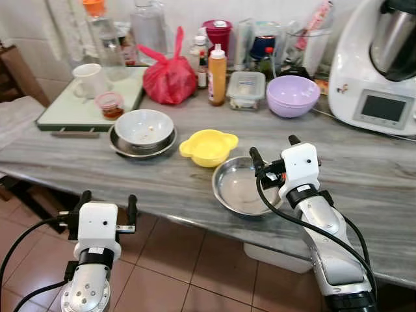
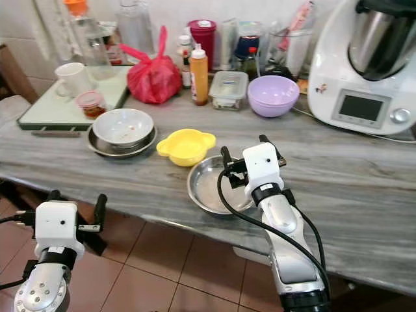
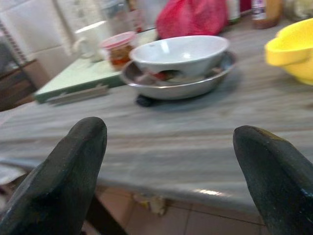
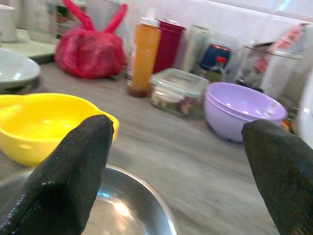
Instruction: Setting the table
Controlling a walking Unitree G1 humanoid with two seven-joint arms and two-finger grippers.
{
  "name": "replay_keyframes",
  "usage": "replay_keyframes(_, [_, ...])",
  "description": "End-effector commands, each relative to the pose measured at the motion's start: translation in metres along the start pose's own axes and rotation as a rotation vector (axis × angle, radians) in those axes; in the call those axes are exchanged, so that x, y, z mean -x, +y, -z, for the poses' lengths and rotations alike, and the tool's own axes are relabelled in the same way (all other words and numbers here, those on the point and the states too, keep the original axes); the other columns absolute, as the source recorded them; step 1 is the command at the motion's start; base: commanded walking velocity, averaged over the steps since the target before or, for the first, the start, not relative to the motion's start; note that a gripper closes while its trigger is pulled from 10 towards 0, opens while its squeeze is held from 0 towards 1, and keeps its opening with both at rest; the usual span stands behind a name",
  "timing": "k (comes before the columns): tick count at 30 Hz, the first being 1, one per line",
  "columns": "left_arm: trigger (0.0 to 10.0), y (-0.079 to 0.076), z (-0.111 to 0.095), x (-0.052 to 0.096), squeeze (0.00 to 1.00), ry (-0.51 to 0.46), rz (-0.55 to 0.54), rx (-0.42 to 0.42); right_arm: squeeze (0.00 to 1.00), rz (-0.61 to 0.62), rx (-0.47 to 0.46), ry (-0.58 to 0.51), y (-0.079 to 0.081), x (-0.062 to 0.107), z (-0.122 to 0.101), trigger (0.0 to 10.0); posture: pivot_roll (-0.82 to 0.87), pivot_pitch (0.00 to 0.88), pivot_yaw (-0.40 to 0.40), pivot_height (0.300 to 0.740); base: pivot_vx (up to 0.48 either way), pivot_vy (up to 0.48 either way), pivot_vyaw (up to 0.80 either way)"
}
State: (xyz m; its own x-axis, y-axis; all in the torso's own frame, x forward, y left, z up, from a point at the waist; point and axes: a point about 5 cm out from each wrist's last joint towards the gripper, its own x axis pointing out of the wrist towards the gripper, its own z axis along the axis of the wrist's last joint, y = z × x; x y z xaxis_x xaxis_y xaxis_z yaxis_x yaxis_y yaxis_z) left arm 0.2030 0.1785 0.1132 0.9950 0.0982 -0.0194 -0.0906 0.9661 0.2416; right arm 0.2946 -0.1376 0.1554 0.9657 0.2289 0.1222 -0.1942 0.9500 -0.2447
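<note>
- My right gripper [image 1: 273,151], fingers apart, over empty steel bowl [image 1: 242,187]
- My left gripper [image 1: 108,204] spread wide, in front of counter edge
- Yellow bowl [image 1: 208,146] empty; white bowl [image 1: 143,126] has crumbs
- No readable labels

The right gripper [image 2: 244,153], jaws apart, hovers over a shallow steel dish [image 2: 211,188] beside a yellow plastic bowl [image 2: 185,145] on the grey marble tabletop [image 2: 364,175]

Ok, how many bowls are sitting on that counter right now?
At least 4: a white bowl nested in a steel dish on the left, a yellow bowl in the middle, a steel bowl beside it, and a purple bowl further back. Clutter behind may hide more.
</note>
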Motion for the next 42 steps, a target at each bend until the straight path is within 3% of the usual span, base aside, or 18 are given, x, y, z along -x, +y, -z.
replay_keyframes(1, [10.0,-0.003,-0.005,-0.003,0.00,-0.023,0.021,-0.013,0.00,0.005,-0.005,0.002,-0.001,0.001,0.001,10.0,0.01,0.050,0.047,0.740,0.000,0.000,-0.79])
replay_keyframes(10, [10.0,-0.008,-0.006,-0.015,0.00,-0.047,0.026,-0.011,0.00,0.041,-0.006,0.018,-0.004,0.010,0.006,10.0,-0.03,0.045,0.075,0.740,0.000,0.000,-0.78])
replay_keyframes(33, [10.0,-0.005,-0.007,-0.023,0.00,-0.047,0.022,-0.044,0.00,0.067,0.004,0.032,-0.007,0.017,0.011,10.0,-0.05,0.048,0.089,0.740,0.000,0.000,0.00])
replay_keyframes(42, [10.0,-0.005,-0.005,-0.024,0.00,-0.040,0.020,-0.038,0.00,0.071,0.009,0.031,-0.008,0.017,0.011,10.0,-0.05,0.046,0.087,0.740,-0.246,0.000,0.00])
